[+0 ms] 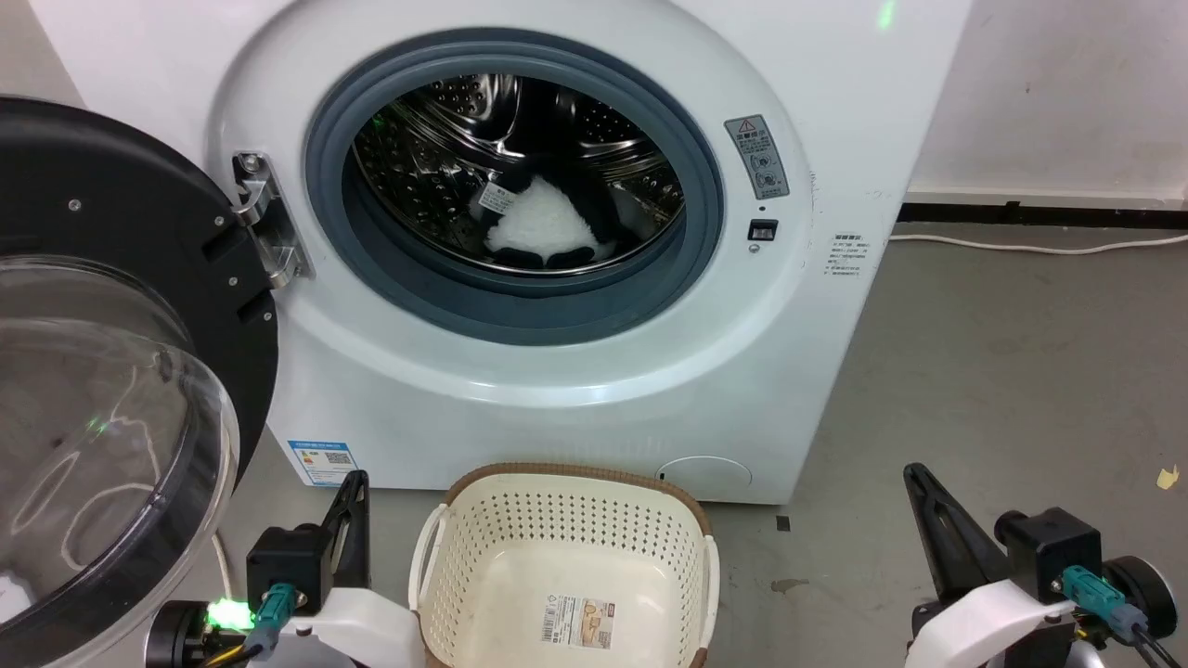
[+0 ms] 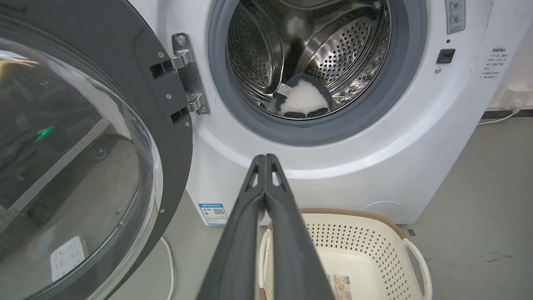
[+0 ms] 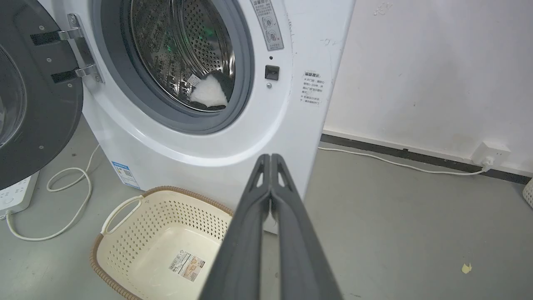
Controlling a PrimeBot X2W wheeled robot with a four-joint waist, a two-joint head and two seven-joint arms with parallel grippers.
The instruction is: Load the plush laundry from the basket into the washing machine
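Observation:
The black and white plush laundry [image 1: 543, 227] lies inside the steel drum of the washing machine [image 1: 835, 83], white patch facing out, its small tag at the upper left; it also shows as plush [image 2: 303, 100] and plush [image 3: 209, 92]. The cream basket [image 1: 464, 557] stands on the floor in front of the washer with nothing in it but its bottom sticker. My left gripper [image 1: 357, 482] is shut at the basket's left, its tips [image 2: 265, 157] pressed together. My right gripper [image 1: 914, 473] is shut to the basket's right, fingers [image 3: 270, 157] closed, holding nothing.
The washer door [image 1: 111, 306] hangs open at the left, its clear dome reaching toward my left arm. A white cable [image 3: 70, 196] and a power strip [image 3: 16, 193] lie on the grey floor left of the washer. Another cable [image 3: 395, 162] runs to a wall socket [image 3: 493, 154].

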